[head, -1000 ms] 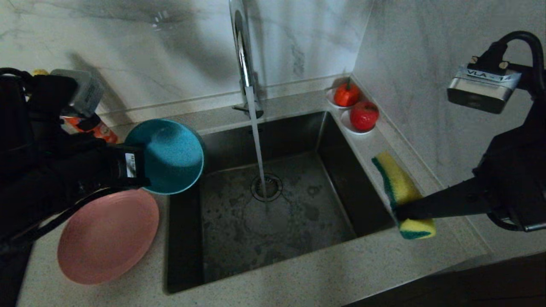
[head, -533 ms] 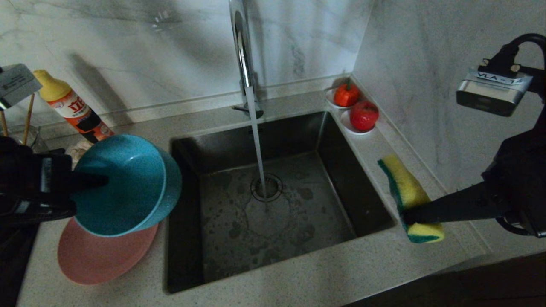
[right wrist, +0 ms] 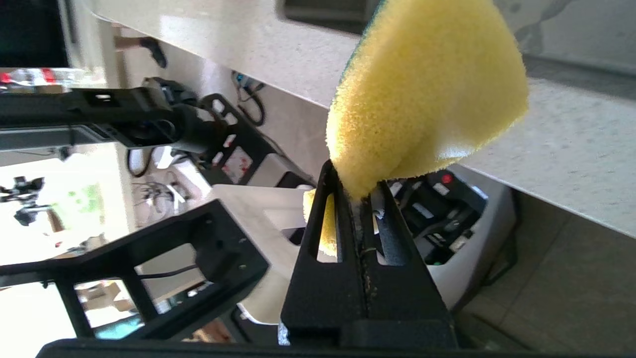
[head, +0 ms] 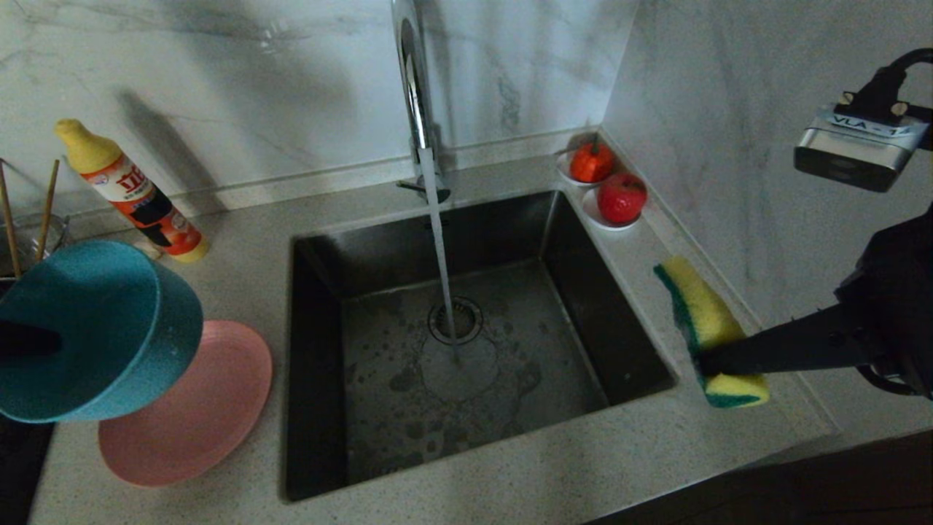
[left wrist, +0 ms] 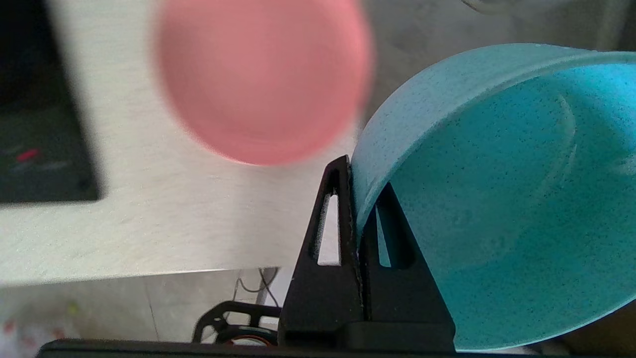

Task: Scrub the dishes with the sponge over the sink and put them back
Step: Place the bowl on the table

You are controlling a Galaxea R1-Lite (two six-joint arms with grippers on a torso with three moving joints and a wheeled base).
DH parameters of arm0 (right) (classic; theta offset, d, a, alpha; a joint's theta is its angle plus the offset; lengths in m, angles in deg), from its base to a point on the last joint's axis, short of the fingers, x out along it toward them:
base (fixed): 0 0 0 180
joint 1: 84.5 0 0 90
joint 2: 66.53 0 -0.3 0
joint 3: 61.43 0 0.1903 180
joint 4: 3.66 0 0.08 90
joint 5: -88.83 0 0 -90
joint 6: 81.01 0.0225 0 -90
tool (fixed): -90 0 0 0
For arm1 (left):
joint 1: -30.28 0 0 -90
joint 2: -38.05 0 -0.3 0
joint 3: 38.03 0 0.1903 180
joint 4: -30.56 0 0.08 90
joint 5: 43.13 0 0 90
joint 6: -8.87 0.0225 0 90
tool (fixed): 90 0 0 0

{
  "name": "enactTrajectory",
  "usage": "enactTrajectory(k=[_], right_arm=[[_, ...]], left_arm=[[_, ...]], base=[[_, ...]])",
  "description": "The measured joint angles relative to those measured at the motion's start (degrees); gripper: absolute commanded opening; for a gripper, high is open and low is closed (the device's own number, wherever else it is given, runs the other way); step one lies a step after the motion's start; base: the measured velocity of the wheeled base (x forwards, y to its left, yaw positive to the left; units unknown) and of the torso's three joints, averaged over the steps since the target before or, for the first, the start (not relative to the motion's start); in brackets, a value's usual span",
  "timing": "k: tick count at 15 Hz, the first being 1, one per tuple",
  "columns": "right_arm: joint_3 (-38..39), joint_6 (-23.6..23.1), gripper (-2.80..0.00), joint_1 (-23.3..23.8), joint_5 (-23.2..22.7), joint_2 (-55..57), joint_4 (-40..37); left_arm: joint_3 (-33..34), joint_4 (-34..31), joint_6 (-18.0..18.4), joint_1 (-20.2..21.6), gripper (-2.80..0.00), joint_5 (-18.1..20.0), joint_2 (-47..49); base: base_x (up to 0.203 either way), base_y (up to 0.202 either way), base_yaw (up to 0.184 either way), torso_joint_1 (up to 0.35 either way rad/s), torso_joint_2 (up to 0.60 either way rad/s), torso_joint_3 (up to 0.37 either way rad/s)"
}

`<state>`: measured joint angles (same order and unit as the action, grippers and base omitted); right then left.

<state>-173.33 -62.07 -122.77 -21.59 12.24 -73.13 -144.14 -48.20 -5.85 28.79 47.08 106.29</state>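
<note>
The bowl [head: 95, 332] is held in the air to the left of the sink [head: 466, 343], tipped on its side, overlapping the plate's [head: 197, 408] upper left edge in the head view. The left end effector [left wrist: 357, 199] is clamped on its rim, one finger inside and one outside, as the left wrist view shows. The plate lies flat on the surface [head: 510, 474], just left of the sink's left wall. The chopsticks [head: 29, 219] stand in a container further left of the sink, behind the bowl.

The sponge [head: 711, 332] is off the sink's right rim, above the surface there, pinched near its lower end by the right end effector [right wrist: 358, 199], whose fingers are pressed together on the foam. Water runs from the faucet [head: 412, 87] onto the drain. A detergent bottle [head: 135, 197] stands at the wall left of the sink, and two red fruits [head: 609, 182] on saucers sit at its far right corner.

With the bowl gripped well clear of the basin and over the surface, the step in hand looks like putting it back rather than scrubbing it. The next move, I judge, calls for turning the bowl upright, lowering it to a bare patch left of the sink without knocking the plate or the chopsticks, then parting the fingers. The plate seems the likely dish after that; its flat lie will make the rim hard to catch.
</note>
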Motion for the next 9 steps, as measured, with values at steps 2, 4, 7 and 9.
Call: enactTrajectory(k=[2,4,7,9], right_arm=[[0.0,-0.2,-2.80,0.5,0.0,0.1,0.0],[0.0,-0.3,-2.80,1.1,0.0,0.4,0.0],[0.0,-0.9,-2.80,1.6,-0.1,1.1,0.0],[0.0,-0.9,-2.80,1.6,-0.1,1.6,0.0]], left_arm=[[-0.1,0.6,-0.1,4.9,-2.80,0.0,1.1],[-0.1,2.2,-0.9,9.4,-2.80,0.0,2.5],[0.2,4.6,-1.2,16.9,-2.80,0.0,4.7],[0.4,4.9,-1.2,21.9,-2.80,0.1,6.5]], base=[[0.000,0.000,0.000,0.000,0.00,0.000],[0.000,0.000,0.000,0.000,0.00,0.000],[0.000,0.000,0.000,0.000,0.00,0.000],[0.000,0.000,0.000,0.000,0.00,0.000]])
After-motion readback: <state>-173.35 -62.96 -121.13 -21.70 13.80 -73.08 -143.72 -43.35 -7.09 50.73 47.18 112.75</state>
